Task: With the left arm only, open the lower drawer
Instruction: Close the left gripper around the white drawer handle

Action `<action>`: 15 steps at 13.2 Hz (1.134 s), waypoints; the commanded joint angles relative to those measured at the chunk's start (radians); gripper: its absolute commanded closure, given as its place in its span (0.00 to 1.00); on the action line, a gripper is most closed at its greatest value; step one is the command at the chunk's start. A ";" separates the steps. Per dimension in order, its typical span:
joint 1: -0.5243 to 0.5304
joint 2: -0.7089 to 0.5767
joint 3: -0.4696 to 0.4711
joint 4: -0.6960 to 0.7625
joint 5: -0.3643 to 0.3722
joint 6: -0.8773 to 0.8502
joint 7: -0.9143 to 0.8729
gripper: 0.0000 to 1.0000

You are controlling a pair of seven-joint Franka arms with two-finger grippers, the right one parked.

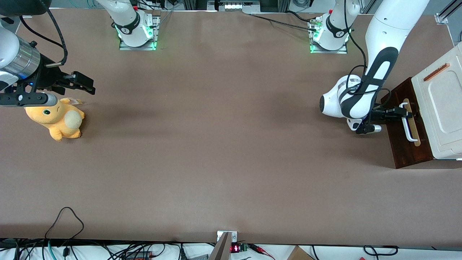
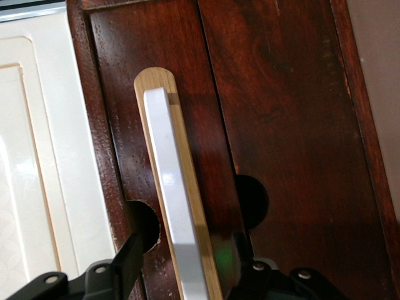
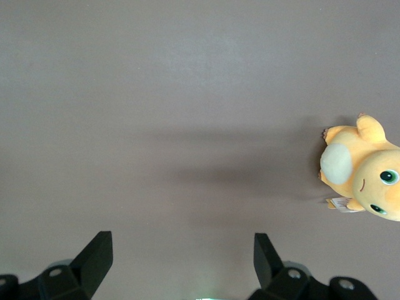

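Left wrist view shows the end effector [image 2: 181,269] with its two fingers [image 2: 128,259] apart, one on each side of the white bar handle [image 2: 172,200], not yet pressed against it. That handle sits on a pale wood strip [image 2: 187,187] on the lower drawer [image 1: 406,124], which appears shut, at the working arm's end of the table [image 1: 216,144].

Risks, as I judge them: closing near the handle's end rather than its middle could let the smooth bar slip out, and a pull off the drawer's line could jam it or drag the whole cabinet [image 1: 438,104].

Count: two dark drawers, one white bar handle, one white panel with one copper handle [image 1: 436,72], one yellow plush toy [image 1: 57,119].
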 commanded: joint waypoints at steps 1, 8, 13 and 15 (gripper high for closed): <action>-0.005 -0.007 0.005 -0.015 0.026 -0.013 -0.028 0.38; -0.005 -0.007 0.011 -0.026 0.027 -0.013 -0.051 0.59; -0.005 -0.007 0.013 -0.027 0.027 -0.015 -0.051 0.77; -0.005 -0.008 0.013 -0.027 0.026 -0.015 -0.051 0.84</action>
